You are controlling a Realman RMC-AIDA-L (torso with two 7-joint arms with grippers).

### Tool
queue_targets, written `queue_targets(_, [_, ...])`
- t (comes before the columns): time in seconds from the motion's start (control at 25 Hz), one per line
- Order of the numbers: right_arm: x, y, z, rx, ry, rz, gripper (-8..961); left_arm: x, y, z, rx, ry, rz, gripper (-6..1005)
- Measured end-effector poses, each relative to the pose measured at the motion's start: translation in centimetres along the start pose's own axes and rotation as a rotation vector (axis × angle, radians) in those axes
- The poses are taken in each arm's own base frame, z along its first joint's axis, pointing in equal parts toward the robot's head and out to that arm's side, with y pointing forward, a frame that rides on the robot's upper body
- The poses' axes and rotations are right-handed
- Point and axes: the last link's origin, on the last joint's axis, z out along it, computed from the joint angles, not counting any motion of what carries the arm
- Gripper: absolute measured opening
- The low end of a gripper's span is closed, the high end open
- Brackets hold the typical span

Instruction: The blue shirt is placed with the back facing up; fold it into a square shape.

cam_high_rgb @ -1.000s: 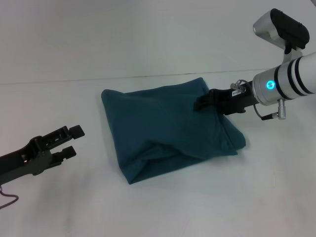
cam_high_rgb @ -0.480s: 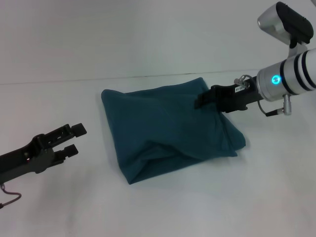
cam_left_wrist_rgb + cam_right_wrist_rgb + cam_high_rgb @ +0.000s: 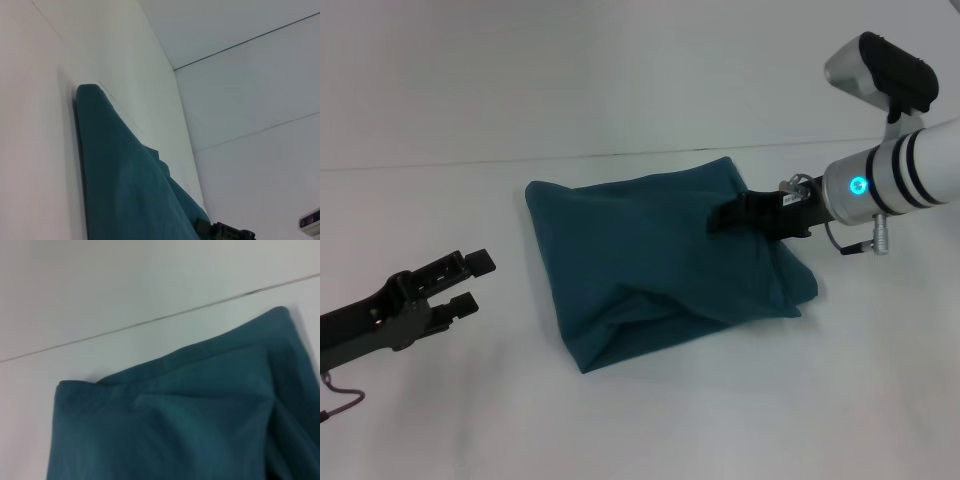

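Right hand [image 3: 722, 216] rests on the far right part of the blue shirt [image 3: 660, 265], grip state unclear; the shirt lies folded, roughly square, mid-bench [image 3: 650, 420]. Left hand [image 3: 465, 282] hovers open. Likely finishing: squaring edges remains.

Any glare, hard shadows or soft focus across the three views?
Head view: even light, no glare, only a faint shadow under the blue shirt; the right hand on it and the left hand off it look sharp. Left wrist view: shirt edge clear. Right wrist view: shirt soft, slightly out of focus.
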Motion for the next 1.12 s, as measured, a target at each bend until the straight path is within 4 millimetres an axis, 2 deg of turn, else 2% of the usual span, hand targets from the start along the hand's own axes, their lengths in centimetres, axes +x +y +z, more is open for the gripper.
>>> queue_targets(0.24, [0.4,0.5,0.7,-0.002,-0.012,-0.006,604,0.0,-0.1,0.1,0.005,0.003,-0.005,946])
queue_targets(0.52, [0.2,0.2,0.0,-0.058,-0.054,0.031,566,0.0,-0.1,0.2,0.004,0.001,-0.005,946])
queue_targets(0.96, [0.1,0.1,-0.2,-0.057,-0.048,0.024,131,0.2,0.0,0.3,0.005,-0.002,0.004,946])
queue_targets(1.12, [-1.1,0.8,-1.6,-0.097,-0.034,0.006,81,0.1,-0.1,0.1,0.005,-0.001,0.001,946])
